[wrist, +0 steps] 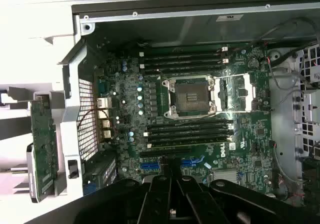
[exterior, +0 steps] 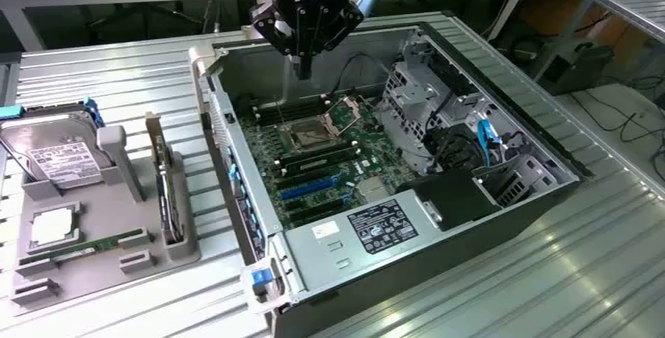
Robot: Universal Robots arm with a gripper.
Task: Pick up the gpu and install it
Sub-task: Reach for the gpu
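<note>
Over the open case [exterior: 519,205] hangs the gripper [exterior: 302,72] (closed, empty), gpu [exterior: 162,190] racked beside the hard drive [exterior: 52,155].

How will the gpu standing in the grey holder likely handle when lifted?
The gpu stands on edge in the grey holder, thin and board-like, so probably stiff and light. Its exposed components look fragile, and its narrow edge suggests it tips easily once unsupported.

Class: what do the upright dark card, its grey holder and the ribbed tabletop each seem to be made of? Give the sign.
The thin dark expansion card: apparently circuit-board laminate, green in the wrist view; its end bracket looks like bare shiny metal. The grey moulded holder: matte, probably plastic, no glare. The ribbed silver tabletop: likely aluminium, streaked reflections.
</note>
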